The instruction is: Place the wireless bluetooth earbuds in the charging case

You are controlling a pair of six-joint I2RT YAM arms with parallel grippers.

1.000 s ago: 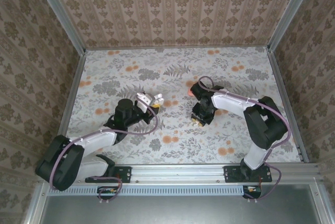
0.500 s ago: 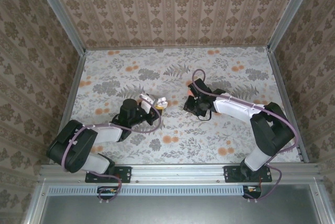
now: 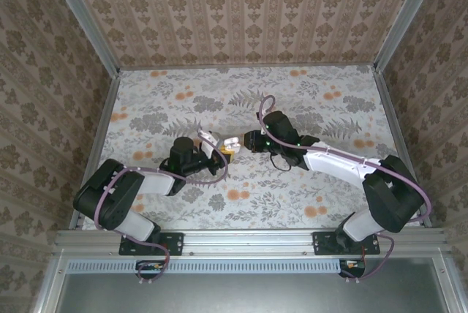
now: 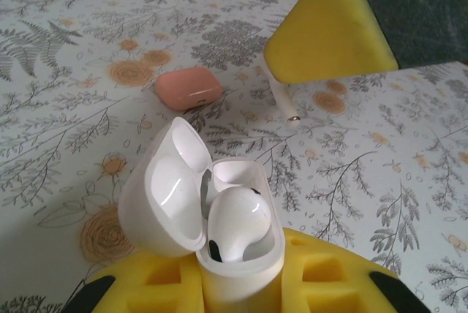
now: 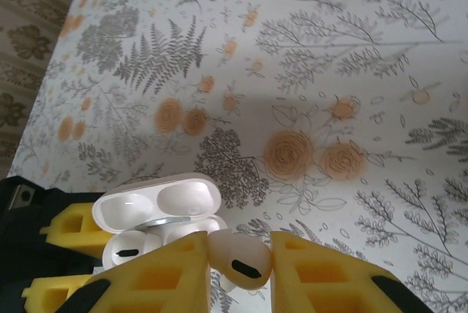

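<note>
right gripper [image 5: 240,249] is clamped on the held earbud [image 5: 238,260]. head is pinched between the yellow pads, dark vent facing the lens, jaws almost together with just the bud between them.

left gripper [image 4: 235,292] is clamped on the base of the charging case [image 4: 208,210]. lid is hinged open, standing at 10 o'clock in the left wrist view. seated earbud [image 4: 238,221] sits in the near socket. the socket behind it at 12 o'clock looks free.

relation that matters: in the right wrist view the case sits just beside the held earbud, at about 9-10 o'clock from the jaws, close but apart as far as i can tell. the two sockets run roughly along 9-3, and the free one is on the 3 side, nearest the bud. from above the case is at 9 o'clock of the right gripper, fingertips near each other mid table [image 3: 314,101].

bud's stem pokes out under the pad and in the left wrist view points about 5 o'clock, down toward the table, not lined up with the socket. my read: right arm makes the move and left just holds the case. it needs a short shift toward 9 plus a re-aim of the stem before lowering. risk is clipping the seated earbud or the lid.

further out, pink case [image 4: 188,86] lies on the table at 11 o'clock of the left wrist view, well apart.
</note>
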